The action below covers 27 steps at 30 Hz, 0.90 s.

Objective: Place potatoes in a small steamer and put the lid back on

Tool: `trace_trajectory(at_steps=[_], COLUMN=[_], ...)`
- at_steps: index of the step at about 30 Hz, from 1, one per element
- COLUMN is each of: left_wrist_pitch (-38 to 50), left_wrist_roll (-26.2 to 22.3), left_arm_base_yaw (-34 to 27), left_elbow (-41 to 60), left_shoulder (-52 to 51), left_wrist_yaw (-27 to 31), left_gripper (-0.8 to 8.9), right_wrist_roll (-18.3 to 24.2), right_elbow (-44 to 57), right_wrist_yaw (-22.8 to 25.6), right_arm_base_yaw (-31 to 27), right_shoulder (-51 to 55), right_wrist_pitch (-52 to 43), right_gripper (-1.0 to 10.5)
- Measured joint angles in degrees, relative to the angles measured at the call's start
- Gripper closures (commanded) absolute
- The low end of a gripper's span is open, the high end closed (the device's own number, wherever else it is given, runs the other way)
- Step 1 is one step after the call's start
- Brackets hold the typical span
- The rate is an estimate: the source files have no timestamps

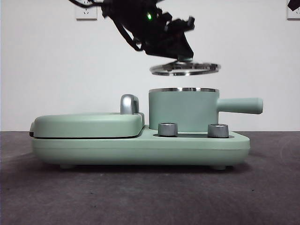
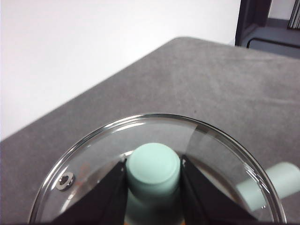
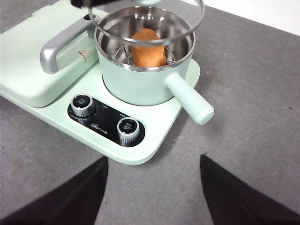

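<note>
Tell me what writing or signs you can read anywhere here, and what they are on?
None can be read.
White print on the black control panel between the knobs: too small and blurred.
Small red triangle sign on the griddle cover: a mark only, its content unreadable.

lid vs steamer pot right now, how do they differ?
The lid hangs in the air, clamped at its knob by the left gripper; the steamer sits on the cooker base. The lid is clear glass, flat and slightly tilted; the steamer is opaque mint green, tall, upright, with a side handle. The steamer holds the potato; the lid holds nothing. Both have steel rims.
</note>
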<state>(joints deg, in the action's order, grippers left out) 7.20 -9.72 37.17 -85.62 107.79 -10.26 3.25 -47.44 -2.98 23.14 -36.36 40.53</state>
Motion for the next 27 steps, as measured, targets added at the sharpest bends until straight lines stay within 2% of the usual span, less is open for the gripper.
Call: trace_trajectory(at_steps=[9,27], left_wrist_pitch=[-0.09,-0.13], left_wrist_roll=[-0.81,-1.49], left_arm_base_yaw=[0.00,-0.07], left_elbow=[-0.07,-0.15], left_shoulder=[1.81,3.30], left_wrist_yaw=[0.09,1.81], left_gripper=[8.05,8.05], right_wrist_roll=[1.42,1.46], right_elbow=[0.00,0.00], right_wrist_yaw=[0.22,0.57], right_arm_base_yaw=[0.00,0.00], right_shoulder=[0.00,0.00], right_wrist_pitch=[0.02,0.00], right_gripper=[6.4,6.4])
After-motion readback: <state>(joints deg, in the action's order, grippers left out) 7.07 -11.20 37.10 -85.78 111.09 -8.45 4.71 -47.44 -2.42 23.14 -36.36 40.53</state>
